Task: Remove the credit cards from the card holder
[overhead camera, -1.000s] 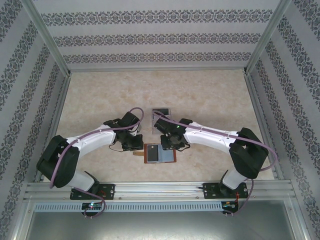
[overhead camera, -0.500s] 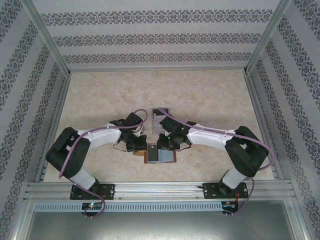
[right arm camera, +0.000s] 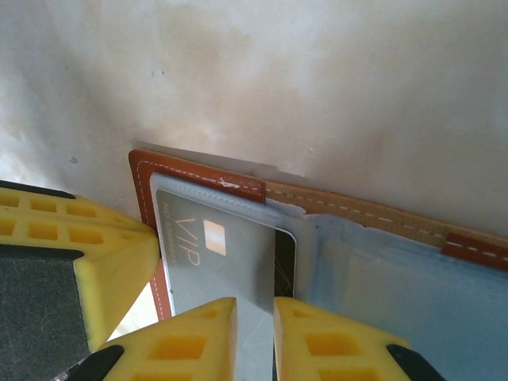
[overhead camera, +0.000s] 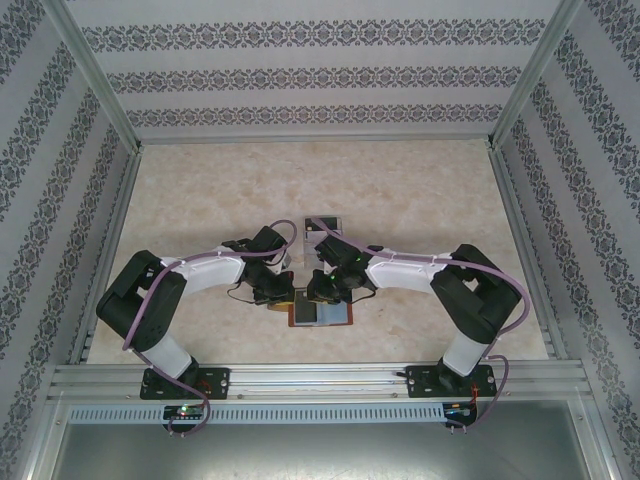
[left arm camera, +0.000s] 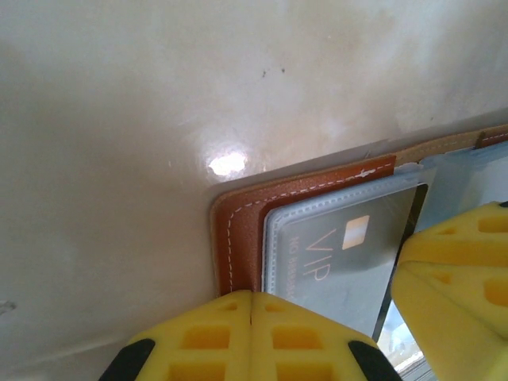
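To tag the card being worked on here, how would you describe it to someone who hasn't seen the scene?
On the table, midway along the front edge, a brown wallet lies open. The card sits in its left half: grey, with a gold chip and VIP lettering, unlike the bluish pockets beside it.

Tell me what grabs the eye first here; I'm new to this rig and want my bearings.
Two white arms meet over an open brown leather card holder at the near centre of the table. Close up, a grey VIP card sits in its clear pocket, the right gripper slightly open over its edge, the left gripper shut beside it.
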{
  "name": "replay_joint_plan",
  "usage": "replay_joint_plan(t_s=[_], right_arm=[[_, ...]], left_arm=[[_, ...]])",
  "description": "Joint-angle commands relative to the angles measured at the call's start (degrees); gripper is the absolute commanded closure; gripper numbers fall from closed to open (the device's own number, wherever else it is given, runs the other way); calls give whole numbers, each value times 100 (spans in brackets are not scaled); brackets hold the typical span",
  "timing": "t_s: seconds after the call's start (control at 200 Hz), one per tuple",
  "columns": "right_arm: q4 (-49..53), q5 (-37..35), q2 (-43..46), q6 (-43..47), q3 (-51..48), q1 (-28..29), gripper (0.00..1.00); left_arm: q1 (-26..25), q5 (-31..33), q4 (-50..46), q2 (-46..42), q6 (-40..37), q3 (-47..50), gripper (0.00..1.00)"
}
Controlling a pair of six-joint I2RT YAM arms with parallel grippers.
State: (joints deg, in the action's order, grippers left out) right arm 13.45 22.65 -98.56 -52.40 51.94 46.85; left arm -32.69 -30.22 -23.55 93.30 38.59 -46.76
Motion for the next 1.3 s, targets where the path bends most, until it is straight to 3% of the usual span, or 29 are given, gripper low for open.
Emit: replay_joint_plan(t_s=[0.0, 0.28, 0.61, 1.144, 1.294], right_arm=[[-65, 77, -151, -34, -97, -18, 78], [498, -454, -44, 192, -18, -8, 70], [1093, -836, 19, 440, 244, 52, 70], [935, -615, 446, 348, 227, 70, 70], [832, -534, 530, 329, 127, 1, 69]], left_arm=[[-80, 128, -96, 154, -98, -2, 96], [-80, 208, -198, 119, -125, 11, 96], [-80, 324, -361, 14, -158, -1, 96], [-80, 543, -789, -693, -13, -302, 96], [-143, 310, -693, -669, 81, -402, 96]])
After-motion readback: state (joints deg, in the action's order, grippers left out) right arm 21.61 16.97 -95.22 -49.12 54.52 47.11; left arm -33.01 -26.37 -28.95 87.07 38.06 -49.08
